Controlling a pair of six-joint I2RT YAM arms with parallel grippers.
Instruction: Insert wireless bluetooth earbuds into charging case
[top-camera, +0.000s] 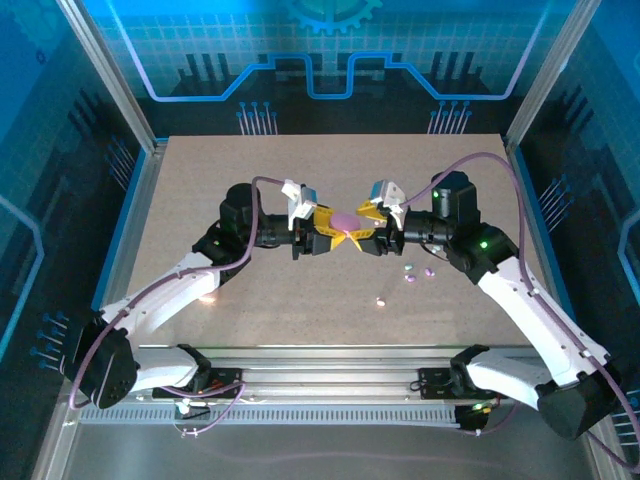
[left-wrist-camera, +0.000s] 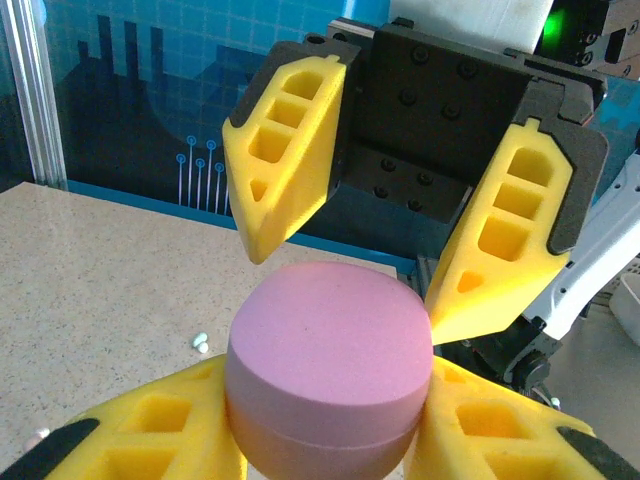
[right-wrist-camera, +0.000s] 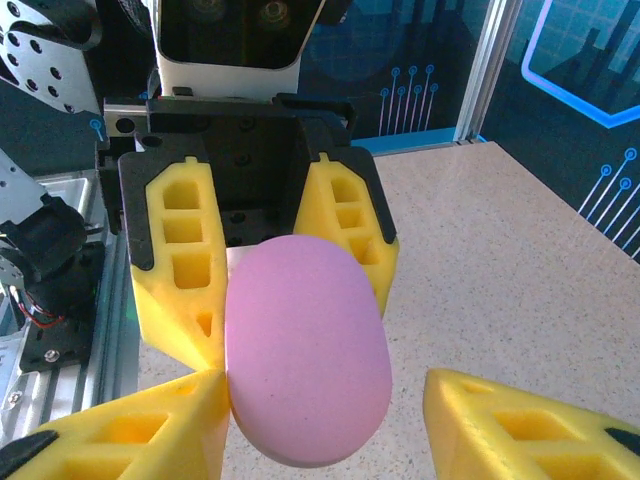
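A pink oval charging case (top-camera: 345, 219) hangs above the table's middle, lid closed, between both arms. My left gripper (left-wrist-camera: 330, 400) is shut on the case (left-wrist-camera: 330, 350), a yellow finger pressing each side. My right gripper (right-wrist-camera: 325, 400) faces it and stands open around the case (right-wrist-camera: 305, 360): one fingertip (right-wrist-camera: 190, 410) touches it, the other (right-wrist-camera: 480, 410) is well apart. Several tiny pale and purplish earbuds (top-camera: 409, 270) lie loose on the table under the right arm. One pale earbud pair (left-wrist-camera: 200, 342) lies on the table in front and to the right of the case.
The beige tabletop (top-camera: 300, 170) is bounded by aluminium frame rails (top-camera: 330, 365) at the near edge and blue walls on the other sides. One earbud (top-camera: 381, 300) lies apart, nearer the front. Purple cables loop above both arms.
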